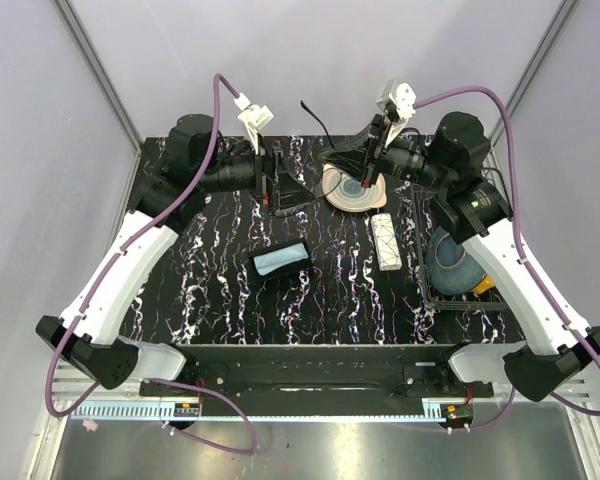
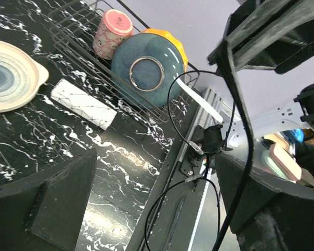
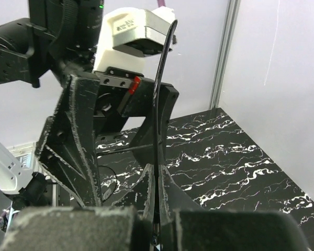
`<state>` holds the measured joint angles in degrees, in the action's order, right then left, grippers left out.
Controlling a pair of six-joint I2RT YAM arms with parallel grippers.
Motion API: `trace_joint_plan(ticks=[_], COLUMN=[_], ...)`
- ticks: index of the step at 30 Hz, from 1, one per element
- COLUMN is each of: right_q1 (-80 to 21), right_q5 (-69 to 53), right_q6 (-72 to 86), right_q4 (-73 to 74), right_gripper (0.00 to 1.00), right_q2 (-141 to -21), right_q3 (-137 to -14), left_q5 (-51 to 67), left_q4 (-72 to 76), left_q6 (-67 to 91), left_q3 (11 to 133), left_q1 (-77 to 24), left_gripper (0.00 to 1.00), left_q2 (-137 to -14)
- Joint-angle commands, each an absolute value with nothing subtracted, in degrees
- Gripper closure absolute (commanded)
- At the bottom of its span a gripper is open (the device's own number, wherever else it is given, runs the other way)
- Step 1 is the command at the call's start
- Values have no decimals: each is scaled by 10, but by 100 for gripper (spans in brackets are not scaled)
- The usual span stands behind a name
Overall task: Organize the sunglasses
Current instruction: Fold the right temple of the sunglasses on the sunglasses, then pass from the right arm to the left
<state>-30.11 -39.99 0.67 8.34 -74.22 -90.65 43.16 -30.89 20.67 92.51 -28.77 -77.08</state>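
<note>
— Where are the sunglasses?
— They're in my right gripper. My left gripper (image 2: 154, 209) has its fingers spread wide. My right gripper (image 3: 156, 209) is pinched tight on a thin black temple arm.
— And around you?
— A black marbled table (image 1: 230, 300) and pale lilac walls (image 1: 330, 50).

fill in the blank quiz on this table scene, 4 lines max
1. The left gripper is ___.
2. The right gripper is ___ on a thin dark temple arm.
3. In the wire rack, the pink cup stands beside a ___ plate.
4. The oblong box on the table is ___.
Missing words: open; shut; blue; white.
</note>
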Motion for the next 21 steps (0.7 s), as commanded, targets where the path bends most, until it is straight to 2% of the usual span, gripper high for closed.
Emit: trace_joint_plan(ticks=[1, 8, 11, 12, 15, 17, 21], right_q1=[-307, -307, -307, -309, -319, -341, -380], right_q5=[-385, -380, -346, -295, -157, -59, 60], right_q6=[-14, -4, 14, 16, 25, 22, 15], right_q4=[40, -19, -38, -40, -29, -15, -18], right_gripper=[100, 100, 100, 100, 100, 100, 100], right_q2=[-734, -725, -729, -731, -749, -772, -809], right_q3=[-895, -869, -870, -874, -896, -914, -947], left_q5=[360, 281, 150, 57, -88, -107, -92], left_q4=[-333, -352, -401, -420, -496, -501, -454], left_q6=[160, 178, 207, 230, 298, 326, 389], left_q3=[978, 992, 1012, 1023, 1057, 1049, 1004], left_q1=[-285, -280, -279, -279, -279, -279, -279], left_gripper=[1, 1, 1, 1, 1, 1, 1], left_q2=[-730, -687, -678, -677, -678, -668, -650])
